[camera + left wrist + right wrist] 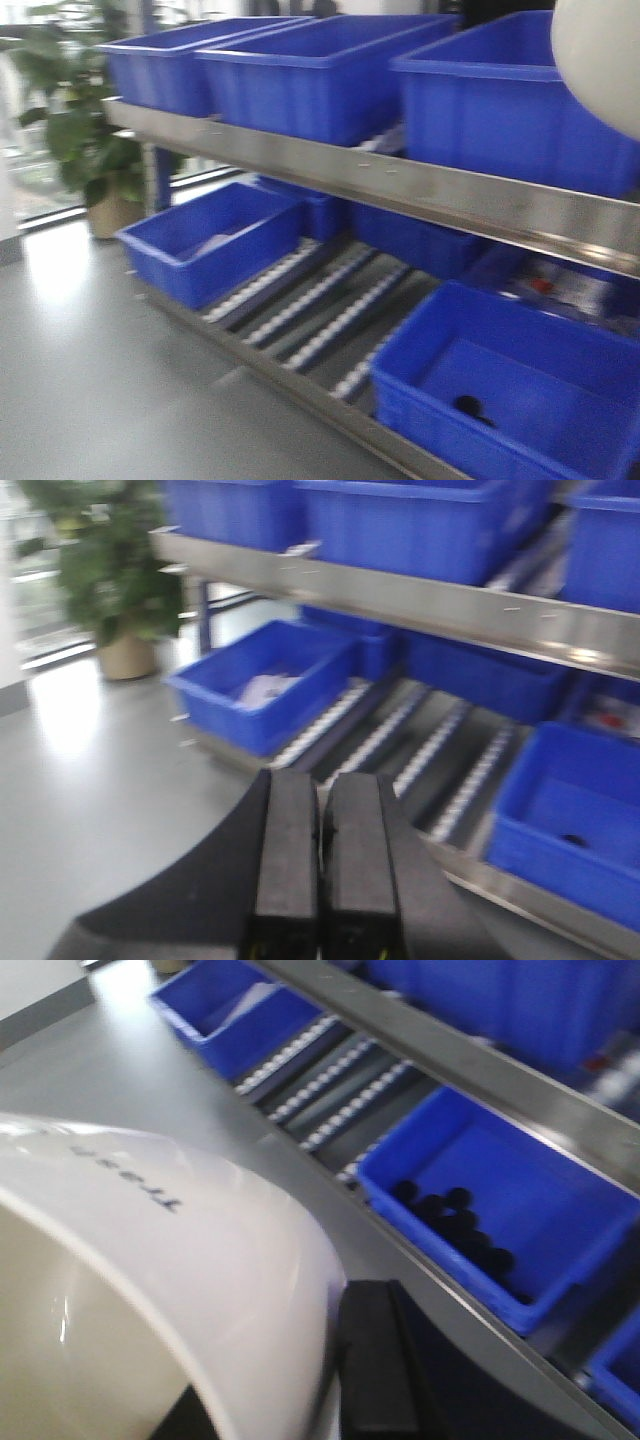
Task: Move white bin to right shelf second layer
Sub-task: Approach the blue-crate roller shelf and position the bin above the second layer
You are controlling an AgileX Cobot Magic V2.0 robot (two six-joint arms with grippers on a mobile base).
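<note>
The cream-white bin (pixel 150 1260) fills the lower left of the right wrist view. It also shows at the top right corner of the front view (pixel 600 60), held up in front of the rack. My right gripper (pixel 290 1400) is shut on the bin's wall, with one black finger (pixel 375 1360) outside it. My left gripper (pixel 320 860) is shut and empty, pointing at the rack. A steel rack level of sloped roller tracks (pixel 320 300) has bare lanes between blue crates. An upper level with a flat screwed front rail (pixel 400 185) is above it. I cannot tell which level is the second layer.
Three blue crates (pixel 330 70) stand on the upper level. On the lower level a blue crate (pixel 210 240) is at the left and another (pixel 510 385), holding dark round things (pixel 455 1225), at the right. A potted plant (pixel 80 130) stands left of the rack on the grey floor.
</note>
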